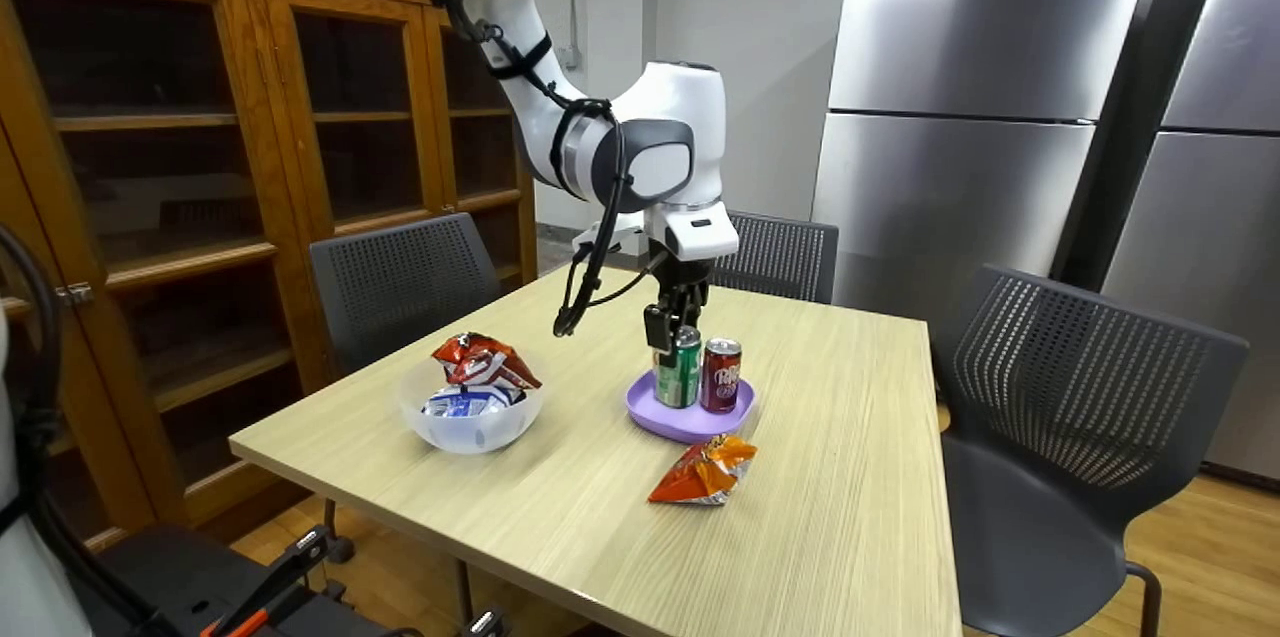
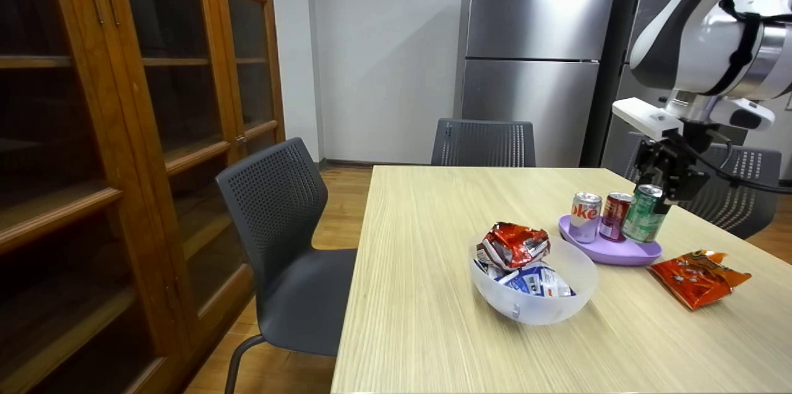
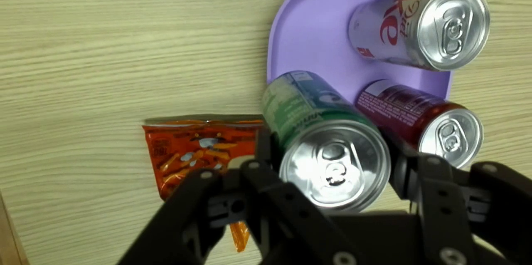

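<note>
My gripper [image 3: 332,152] is shut around the top of a green soda can [image 3: 307,107], one finger on each side. The can leans slightly over a purple tray [image 3: 311,32]; whether its base rests on the tray or hangs just above it, I cannot tell. Close beside the right finger is a dark red can [image 3: 409,117], and a white Diet Coke can [image 2: 585,218] stands further along the tray. In an exterior view the gripper [image 1: 676,332] hides the Diet Coke can.
An orange snack bag [image 1: 705,472] lies beside the tray. A frosted bowl [image 2: 535,313] holds a red bag [image 2: 513,245] and a blue-white bag [image 2: 538,279]. Chairs [image 1: 1090,397] stand around the wooden table [image 1: 850,517]. A cable [image 1: 610,217] hangs from the arm.
</note>
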`<state>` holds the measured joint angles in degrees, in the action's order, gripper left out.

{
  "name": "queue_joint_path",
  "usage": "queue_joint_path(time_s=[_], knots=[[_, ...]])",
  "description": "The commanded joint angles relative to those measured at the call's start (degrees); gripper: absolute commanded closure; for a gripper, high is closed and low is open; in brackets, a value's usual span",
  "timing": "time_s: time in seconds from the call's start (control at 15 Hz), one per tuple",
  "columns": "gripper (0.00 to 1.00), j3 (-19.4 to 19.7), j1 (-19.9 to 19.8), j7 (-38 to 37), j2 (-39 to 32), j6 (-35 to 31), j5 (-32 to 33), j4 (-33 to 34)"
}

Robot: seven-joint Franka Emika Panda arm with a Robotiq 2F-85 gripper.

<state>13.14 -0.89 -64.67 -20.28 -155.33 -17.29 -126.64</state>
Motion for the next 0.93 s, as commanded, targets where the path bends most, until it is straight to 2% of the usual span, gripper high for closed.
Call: queue_joint_path(time_s=[0.0,0.87], knots=[[0.61,-1.1,0.1,-2.3,0.1,0.2,0.6,0.6],[0.61,-0.9,0.4,-2.8,-5.3,1.5,1.1,6.0]])
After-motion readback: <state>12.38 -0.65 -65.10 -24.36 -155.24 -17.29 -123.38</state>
